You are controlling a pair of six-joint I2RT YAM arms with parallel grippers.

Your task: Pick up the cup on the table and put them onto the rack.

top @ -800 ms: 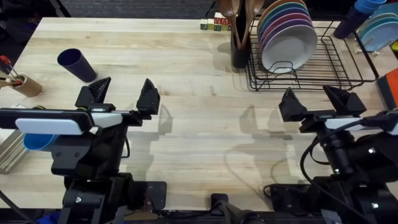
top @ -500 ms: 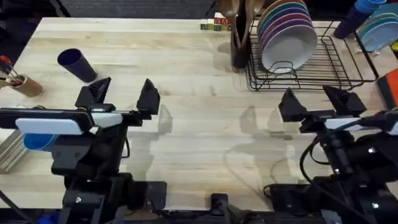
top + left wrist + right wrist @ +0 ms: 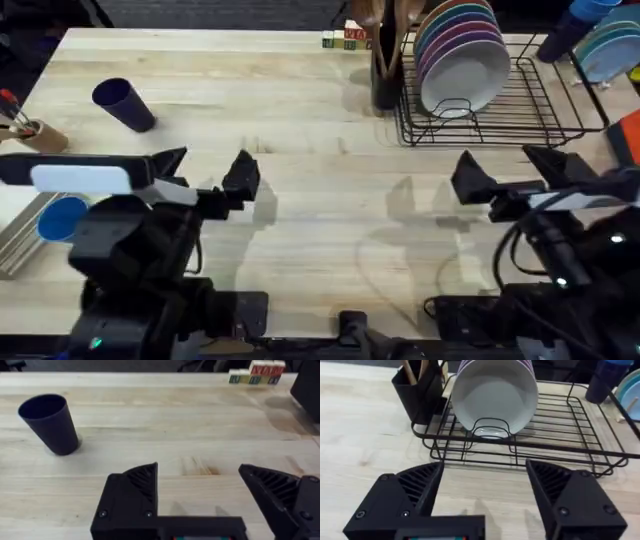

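Overhead, cup (image 3: 124, 104): dark navy, far left of the table (image 3: 300, 120), standing with its mouth up; as seen from above its long axis leans, mouth toward far left, base toward near right.
Overhead, rack (image 3: 520, 105): black wire, far right; long side runs left to right. Plates stand in a row at its left end, white plate (image 3: 466, 78) frontmost, face toward the near side.
Overhead, left gripper (image 3: 205, 170): near left, jaws spread wide, nothing between them, well apart from the cup.
Overhead, right gripper (image 3: 515, 172): near right, just short of the rack's near edge, jaws wide, empty.
Overhead, utensil holder (image 3: 384, 70): black, touching the rack's left end.
Left wrist, cup (image 3: 49, 422): upright on its narrow base, wider open mouth on top, clear of both fingers (image 3: 134, 491).
Left wrist, blocks (image 3: 255, 375): small lettered row at the table's far edge.
Right wrist, rack (image 3: 560, 435): straight ahead of the open fingers (image 3: 415, 491); white plate (image 3: 494, 395) held upright in a wire loop.
Right wrist, blue cup (image 3: 603, 381): dark, beyond the rack's far right corner.
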